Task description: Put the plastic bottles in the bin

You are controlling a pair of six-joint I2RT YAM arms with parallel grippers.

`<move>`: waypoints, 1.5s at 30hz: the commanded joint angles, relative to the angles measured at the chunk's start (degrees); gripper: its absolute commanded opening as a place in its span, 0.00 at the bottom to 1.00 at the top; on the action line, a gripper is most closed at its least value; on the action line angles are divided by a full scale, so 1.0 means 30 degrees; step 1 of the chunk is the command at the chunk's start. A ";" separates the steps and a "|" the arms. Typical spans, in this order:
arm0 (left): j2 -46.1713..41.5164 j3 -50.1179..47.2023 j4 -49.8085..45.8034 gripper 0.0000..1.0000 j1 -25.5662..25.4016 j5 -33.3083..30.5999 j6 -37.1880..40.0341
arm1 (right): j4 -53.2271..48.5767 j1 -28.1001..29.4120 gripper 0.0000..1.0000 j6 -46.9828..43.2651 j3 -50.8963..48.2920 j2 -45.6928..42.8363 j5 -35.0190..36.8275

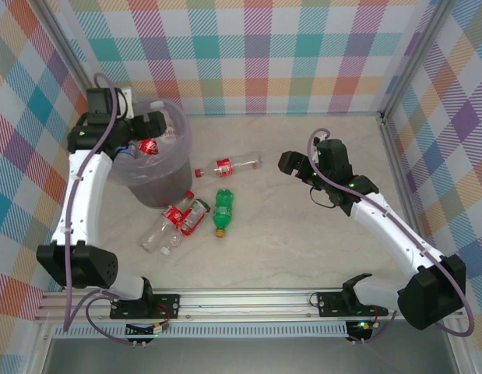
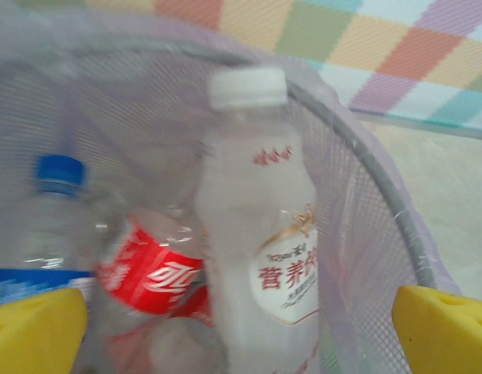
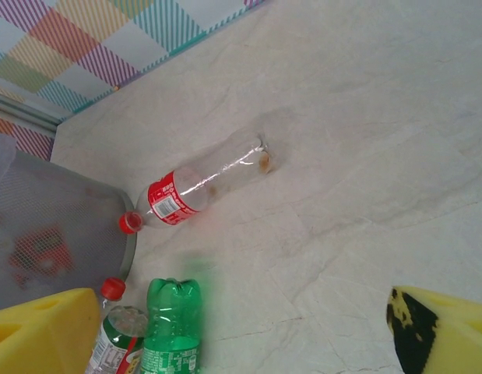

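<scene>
The lilac-grey bin (image 1: 164,187) stands at the left, and my left gripper (image 1: 157,128) hangs over its mouth. In the left wrist view the left gripper (image 2: 241,339) is open. A milky white-capped bottle (image 2: 260,249) stands loose between its yellow pads (image 2: 34,331), touching neither, inside the bin's mesh wall (image 2: 381,187). Beside it lie a red-labelled bottle (image 2: 151,273) and a blue-capped bottle (image 2: 58,210). My right gripper (image 1: 293,165) is open above bare table (image 3: 241,335). On the table lie a red-capped bottle (image 3: 194,191), a green bottle (image 3: 170,327) and others (image 1: 178,220).
The checked walls close in the table at the back and sides. Metal frame posts (image 1: 396,148) run along the right side. The bin's side (image 3: 54,226) is left of the right gripper. Bare marble-look table (image 1: 303,241) spreads between the two arms.
</scene>
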 commanded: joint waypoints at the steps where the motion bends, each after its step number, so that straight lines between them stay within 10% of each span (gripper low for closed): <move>1: -0.2911 0.3432 -0.3471 1.00 -0.1469 -0.4476 0.1273 | -0.0587 0.0025 0.99 -0.0086 0.0485 -0.1042 0.0759; 11: -0.7108 -0.1991 -0.3960 1.00 -0.9966 -0.5767 -0.3364 | -0.1925 -0.0488 0.99 -0.0626 0.0949 -0.0532 0.1283; 21: -0.4866 -0.3693 -0.5492 1.00 -1.4444 -0.8630 -0.5049 | -0.2010 -0.1800 0.99 -0.0324 -0.0457 -0.2321 0.1846; 28: -0.2932 -0.7322 -0.1274 1.00 -1.5246 -0.4909 -0.6721 | -0.1809 -0.2129 0.99 -0.0144 -0.0684 -0.2723 0.1450; 45: 0.3077 -1.0445 0.2930 0.87 -1.5458 -0.5457 -0.7996 | -0.1203 -0.2422 0.99 -0.0087 -0.0693 -0.2215 0.0069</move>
